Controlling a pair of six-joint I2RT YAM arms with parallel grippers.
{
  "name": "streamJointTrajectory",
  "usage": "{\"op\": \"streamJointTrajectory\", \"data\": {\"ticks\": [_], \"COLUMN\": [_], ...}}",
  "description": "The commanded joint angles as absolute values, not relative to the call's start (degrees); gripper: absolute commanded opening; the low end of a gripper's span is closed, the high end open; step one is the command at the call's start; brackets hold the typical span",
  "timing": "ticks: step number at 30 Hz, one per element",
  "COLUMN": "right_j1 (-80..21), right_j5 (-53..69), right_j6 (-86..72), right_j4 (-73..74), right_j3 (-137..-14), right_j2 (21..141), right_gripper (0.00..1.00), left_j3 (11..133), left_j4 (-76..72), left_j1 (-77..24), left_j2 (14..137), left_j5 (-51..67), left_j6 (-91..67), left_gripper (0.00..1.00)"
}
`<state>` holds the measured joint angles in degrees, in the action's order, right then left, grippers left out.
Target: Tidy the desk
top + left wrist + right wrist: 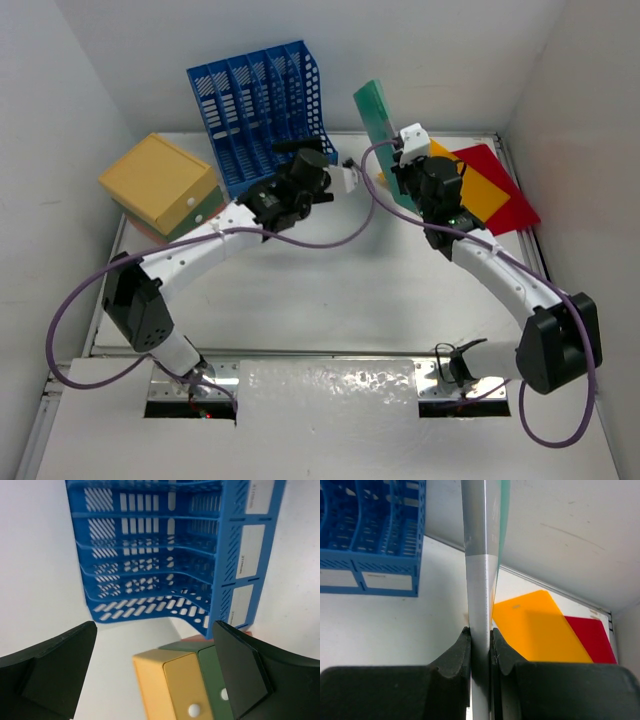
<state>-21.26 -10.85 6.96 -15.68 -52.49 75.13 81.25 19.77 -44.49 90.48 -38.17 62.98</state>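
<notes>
On the desk sits a drawer box — seemingly shut.

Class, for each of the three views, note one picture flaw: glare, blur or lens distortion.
Top external: glare on the shiny strip at the near edge. Left wrist: the blue rack bows from lens distortion. Right wrist: the gripped green folder, close to the lens, looks soft.
</notes>
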Motion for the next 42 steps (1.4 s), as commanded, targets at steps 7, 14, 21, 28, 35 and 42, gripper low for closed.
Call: {"op": "streamJointTrajectory", "data": {"ticks": [7,14,21,28,35,42], "right_j1": [-21.5,-21.6,-22.3,-23.2,-23.9,-24.2], "right_j5": [-7.3,-0.4,7.1,8.7,6.2,4.7], "right_j6": [3.8,-4.8,-13.0,-19.2,-20.7,-19.2], "right_j4": [-17.8,-27.2,-35.2,-38.5,-41.8,-41.7], "right_j3": [-73.2,-78.8,-90.7,-102.7,-113.4,-123.1], "right_j2": [75.6,78.7,87.7,100.0,111.4,122.2], "right_gripper": [0.0,0.0,0.0,0.0,0.0,0.0], "left_j3": [90.3,91.8,90.3,86.7,85.7,87.6], "left_j4": [32.3,32.1,35.2,31.4,28.8,28.3], "left_j1": [-28.6,-17.5,-6.5,-1.2,1.6,4.3], "left_j2": [74.2,69.9,68.5,70.7,72.6,76.3], "left_j5": [-17.1,-17.9,-13.8,-13.2,-12.8,-11.7], "left_j6": [34.3,20.1,9.9,11.0,11.8,13.3], "left_gripper": [1.0,1.0,1.0,1.0,1.0,1.0]}}
